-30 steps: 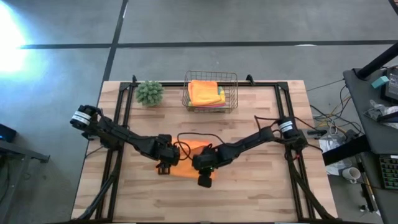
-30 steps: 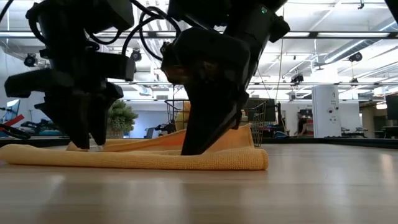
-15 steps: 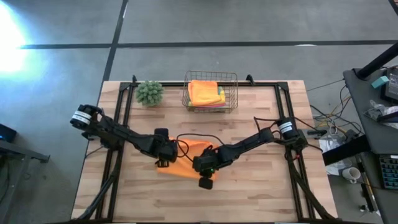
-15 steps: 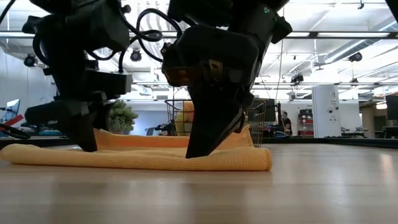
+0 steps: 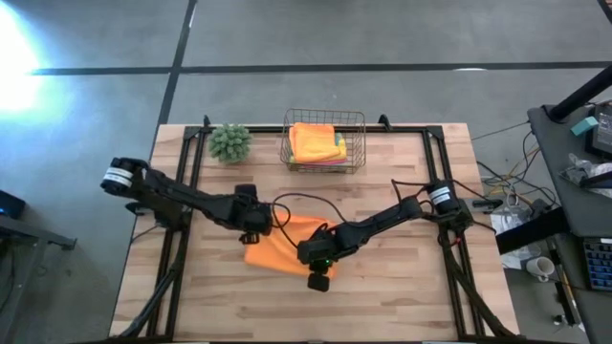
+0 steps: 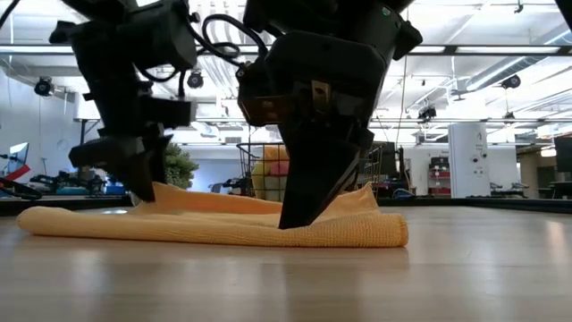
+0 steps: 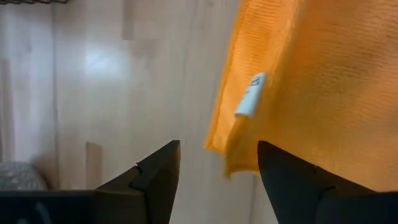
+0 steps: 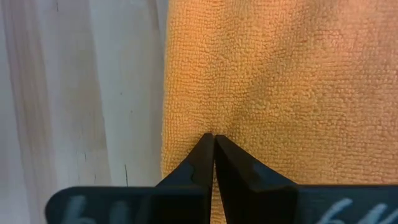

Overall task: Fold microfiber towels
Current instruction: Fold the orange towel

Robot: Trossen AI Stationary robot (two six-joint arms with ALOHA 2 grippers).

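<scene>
A: Where is the orange towel [image 5: 284, 244] lying, and how much room is being left around it?

B: It is lying folded near the middle of the wooden table [image 5: 402, 296], a little toward the 7 o'clock side. Bare wood is being left open from 3 to 6 o'clock and also at 9 o'clock. One corner with a white tag [image 7: 250, 103] is being seen in the left wrist view, just at the towel's edge.

A: How is the right gripper [image 5: 313, 256] being held?

B: Its fingers are being pressed fully together, and a pinch of the orange towel is being gripped between the tips near the towel's 4 o'clock edge.

A: And the left gripper [image 5: 252, 225]?

B: It is being kept half open at the towel's 10 o'clock corner. Nothing is being held; the towel's edge and table are showing between its fingers [image 7: 152, 180].

A: What is being counted on the table?

B: One orange towel is lying flat. One wire basket [image 5: 325, 142] is standing at 12 o'clock, near the far edge, with folded towels [image 5: 316, 141] stacked in it; orange, yellow and a strip of pink are being seen, but their number cannot be told. One green plant ball [image 5: 229, 142] is standing just beside the basket, at 11 o'clock. Two arms are being counted.
</scene>
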